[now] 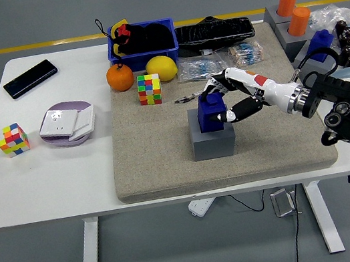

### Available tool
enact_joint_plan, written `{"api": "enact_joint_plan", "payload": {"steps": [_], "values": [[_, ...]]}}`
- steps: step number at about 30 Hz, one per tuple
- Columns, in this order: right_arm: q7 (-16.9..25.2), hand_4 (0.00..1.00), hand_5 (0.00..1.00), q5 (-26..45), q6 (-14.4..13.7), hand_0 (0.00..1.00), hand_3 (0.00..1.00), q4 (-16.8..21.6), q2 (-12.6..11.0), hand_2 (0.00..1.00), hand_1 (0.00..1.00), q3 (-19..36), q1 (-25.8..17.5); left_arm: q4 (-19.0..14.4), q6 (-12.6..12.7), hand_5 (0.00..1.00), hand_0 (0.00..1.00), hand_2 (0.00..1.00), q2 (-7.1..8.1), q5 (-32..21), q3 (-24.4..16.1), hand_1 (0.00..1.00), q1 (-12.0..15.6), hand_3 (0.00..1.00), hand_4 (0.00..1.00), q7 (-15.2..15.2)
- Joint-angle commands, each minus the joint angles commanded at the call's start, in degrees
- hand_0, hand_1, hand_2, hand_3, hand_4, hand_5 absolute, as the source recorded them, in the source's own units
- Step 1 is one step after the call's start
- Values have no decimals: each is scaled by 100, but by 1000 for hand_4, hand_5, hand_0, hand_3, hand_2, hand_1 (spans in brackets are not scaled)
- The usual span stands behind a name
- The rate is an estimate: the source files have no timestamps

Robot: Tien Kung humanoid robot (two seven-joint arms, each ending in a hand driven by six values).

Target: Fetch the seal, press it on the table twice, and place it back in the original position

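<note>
The blue seal stands upright in the top of a grey block in the middle of the grey mat. My right hand reaches in from the right and is shut on the seal, with fingers over its top and far side and the thumb on its near side. The left arm is out of view.
Behind the block lie a Rubik's cube, an orange, a lemon and a blue bin. On the white table to the left are a phone, a plate with a white box and a small cube. Orange cylinders and another blue seal stand at the back right.
</note>
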Motion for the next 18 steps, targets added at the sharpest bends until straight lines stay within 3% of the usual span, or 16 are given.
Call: {"api": "enact_joint_plan", "payload": {"steps": [18], "values": [[-77, 735, 2, 14, -3, 570, 514, -44, 33, 455, 444, -39, -16, 3, 3, 246, 725, 684, 4, -57, 46, 696, -16, 754, 710, -20]]}}
